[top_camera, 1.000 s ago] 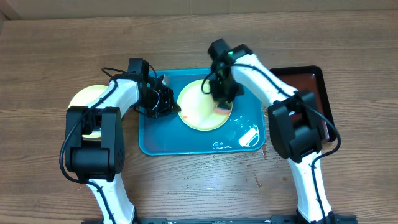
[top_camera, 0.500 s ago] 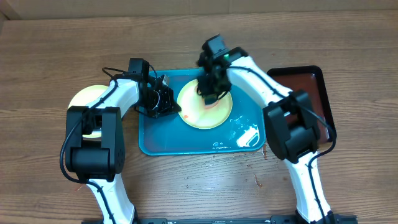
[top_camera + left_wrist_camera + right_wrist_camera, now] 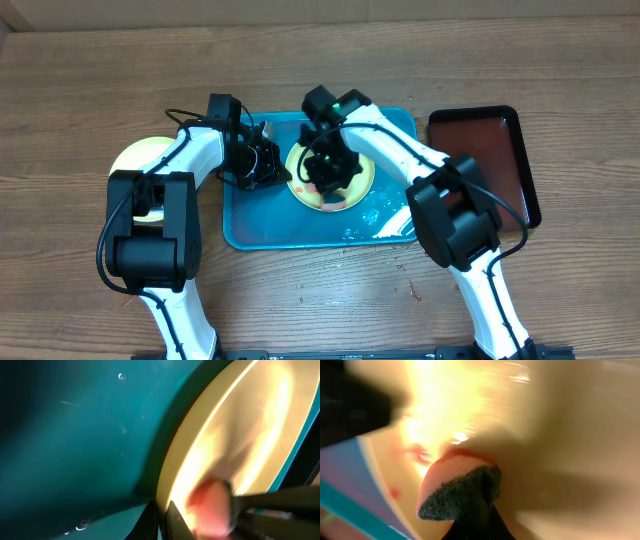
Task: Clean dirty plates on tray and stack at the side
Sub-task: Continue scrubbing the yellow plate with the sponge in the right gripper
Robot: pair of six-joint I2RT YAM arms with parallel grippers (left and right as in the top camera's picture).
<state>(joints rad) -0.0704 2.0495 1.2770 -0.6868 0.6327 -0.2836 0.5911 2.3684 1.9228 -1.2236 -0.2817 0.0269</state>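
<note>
The right gripper, jaws pinching a sponge, scrubs the yellow-green plate. The left gripper has its jaws nipped on the plate's rim. Hard strokes could wrench it loose.

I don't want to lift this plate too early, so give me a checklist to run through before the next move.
1. Left hand gripping the plate by its rim: ok.
2. Right hand holding the sponge: ok.
3. Sponge pressed on the plate: ok.
4. Plate free of red smears: not ok, spots show in the right wrist view.
5. Plate lying inside the blue tray: ok.
6. Side plate free to stack on: cannot tell, the left arm covers part of it.
</note>
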